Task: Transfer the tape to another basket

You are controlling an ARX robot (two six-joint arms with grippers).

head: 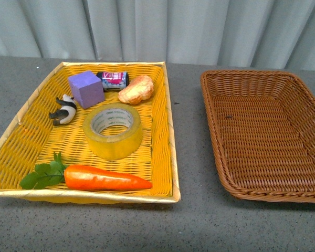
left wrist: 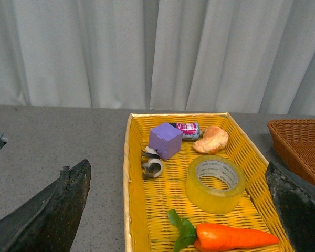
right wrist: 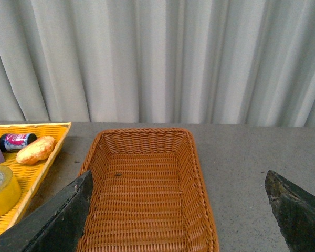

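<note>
The yellowish tape roll [head: 113, 131] lies flat in the middle of the bright yellow basket [head: 165, 105], with its white core facing up. The brown wicker basket [head: 299, 94] stands to the right and holds nothing. Neither arm shows in the front view. In the left wrist view the tape [left wrist: 215, 184] sits ahead of my open left gripper [left wrist: 181, 210], between the lines of its spread fingers and well apart from them. My open right gripper [right wrist: 181, 210] is held back from the brown basket [right wrist: 147, 135]; the tape's edge [right wrist: 1, 191] shows at the frame's side.
The yellow basket also holds a purple cube [head: 86, 88], a small can [head: 112, 80], a bread piece [head: 136, 89], a black-and-white toy [head: 63, 110] and a carrot with leaves [head: 102, 178]. A grey tabletop [head: 191, 157] separates the baskets. Curtains hang behind.
</note>
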